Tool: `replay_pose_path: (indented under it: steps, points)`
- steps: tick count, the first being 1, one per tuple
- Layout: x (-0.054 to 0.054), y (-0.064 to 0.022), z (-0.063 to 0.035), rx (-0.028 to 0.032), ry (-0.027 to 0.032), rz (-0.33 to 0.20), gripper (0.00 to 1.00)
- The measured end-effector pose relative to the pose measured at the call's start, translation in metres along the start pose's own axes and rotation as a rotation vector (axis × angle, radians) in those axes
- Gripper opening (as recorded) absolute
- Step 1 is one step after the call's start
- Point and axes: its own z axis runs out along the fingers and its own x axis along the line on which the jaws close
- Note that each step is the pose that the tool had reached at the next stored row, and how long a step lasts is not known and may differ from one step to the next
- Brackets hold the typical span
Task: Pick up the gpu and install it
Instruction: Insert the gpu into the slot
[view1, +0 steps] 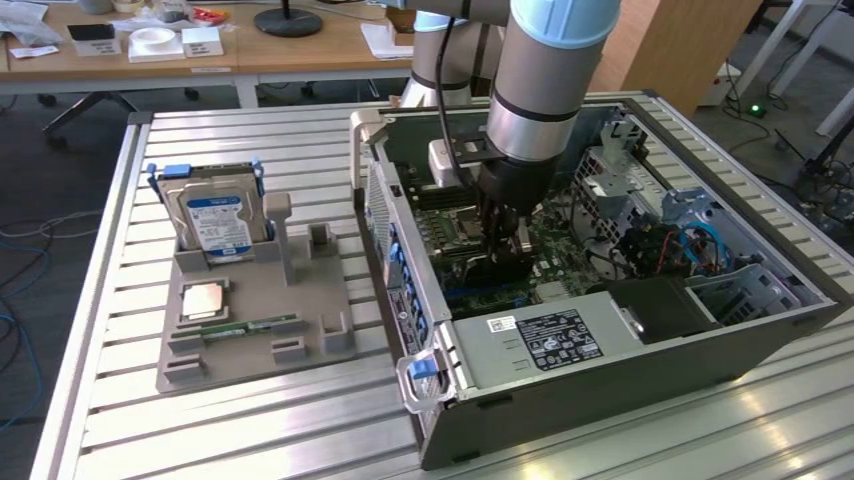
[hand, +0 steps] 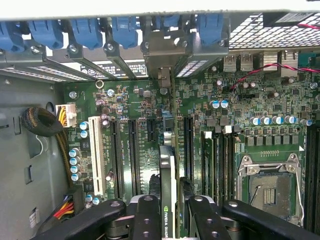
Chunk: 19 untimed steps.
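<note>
The slatted metal table (view1: 267, 420) is carrying everything, and on it the open computer case (view1: 574, 350) is lying on its side with its inside facing up. The robot arm (view1: 541, 90) is reaching straight down into the case, and the gripper (view1: 507, 262) is hanging low over the motherboard (hand: 210, 100). To the exterior view's left of the case, well apart from the jaws, the grey parts tray (view1: 247, 325) is sitting on the table, with the hard drive (view1: 218, 222) standing upright in its rear slot and the memory stick (view1: 247, 327) lying flat near its front. In the wrist view the gpu (hand: 169, 190) is standing on edge between the two black fingers (hand: 145, 215), running away from the jaws along the board toward the case's rear wall, its silvery bracket (hand: 164, 77) lying at the far end under the row of blue clips (hand: 125, 30). The jaws are standing on either side of the card, close against its faces, but whether they are clamping it or just flanking it cannot be told. The white slot (hand: 95, 155) is lying to one side of the jaws, the empty processor socket (hand: 270, 187) to the other.
</note>
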Motion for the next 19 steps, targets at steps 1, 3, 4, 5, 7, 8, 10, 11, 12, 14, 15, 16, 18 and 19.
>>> replay_pose_path:
  steps: [1,3,4,5,7,8,10,11,12,14,15,16,18,19]
  points:
    - [0.0,0.0,0.0,-0.0001,0.0,0.0,0.26]
    - [0.0,0.0,0.0005,0.0001,-0.0002,0.0,0.26]
    - [0.0,0.0,0.001,0.0001,0.0003,0.0,0.26]
    - [0.0001,0.0,0.0014,0.0,0.0006,0.0,0.26]
    - [0.0001,0.0001,0.0015,-0.0002,0.0003,0.0,0.26]
    - [0.0001,0.0001,0.0016,-0.0001,0.0002,0.0,0.26]
    - [0.0,0.0001,0.0017,0.0,0.0001,0.0,0.26]
    - [0.0,0.0002,0.0017,0.0001,0.0,0.0,0.26]
    - [0.0,0.0006,0.0017,0.0003,-0.0002,0.0,0.26]
    - [0.0003,0.0013,0.0017,0.001,-0.0004,-0.002,0.26]
    - [0.0005,0.0015,0.0017,0.0012,-0.0004,-0.004,0.26]
    - [0.0006,0.0017,0.0017,0.0013,-0.0005,-0.006,0.26]
    - [0.0006,0.0018,0.0016,0.0012,-0.0005,-0.01,0.26]
    - [0.0006,0.002,0.0016,0.0012,-0.0004,-0.01,0.26]
